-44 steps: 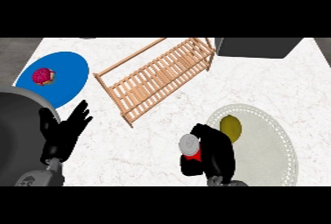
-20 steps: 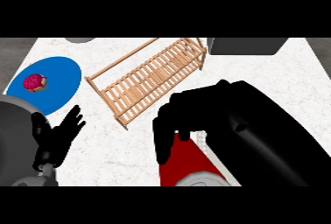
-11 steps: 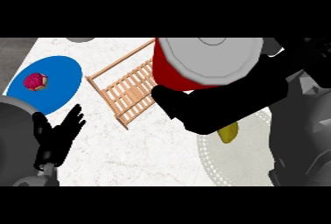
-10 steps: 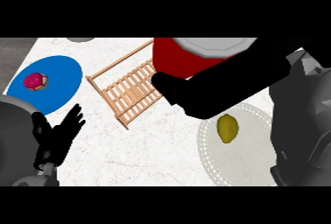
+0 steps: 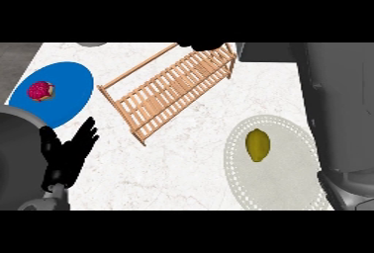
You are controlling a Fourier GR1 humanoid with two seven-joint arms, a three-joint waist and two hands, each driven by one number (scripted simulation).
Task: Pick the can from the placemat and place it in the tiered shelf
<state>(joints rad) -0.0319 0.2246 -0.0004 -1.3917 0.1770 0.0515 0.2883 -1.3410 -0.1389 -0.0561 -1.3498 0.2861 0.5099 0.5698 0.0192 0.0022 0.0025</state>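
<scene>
The wooden tiered shelf (image 5: pixel 171 89) lies slanted across the counter's upper middle. No can shows anywhere in the head view. My right forearm (image 5: pixel 340 108) runs up the right side, and only a sliver of the black right hand (image 5: pixel 199 45) shows at the picture's upper edge, just over the shelf's far end. What that hand holds is hidden. The round pale placemat (image 5: pixel 285 183) sits at lower right and bears a yellow lemon (image 5: pixel 257 144). My left hand (image 5: pixel 70 148) rests open at the lower left, fingers up.
A blue plate (image 5: pixel 66 99) with a pink pastry (image 5: pixel 41 91) sits at the left. A grey round object (image 5: pixel 91 44) peeks in at the top left edge. Bare marble counter lies between the shelf and the placemat.
The right hand, which carried the red can up close to the head, has moved on to the shelf's far end. The can has gone from sight and the placemat shows more fully. Left hand unmoved.
</scene>
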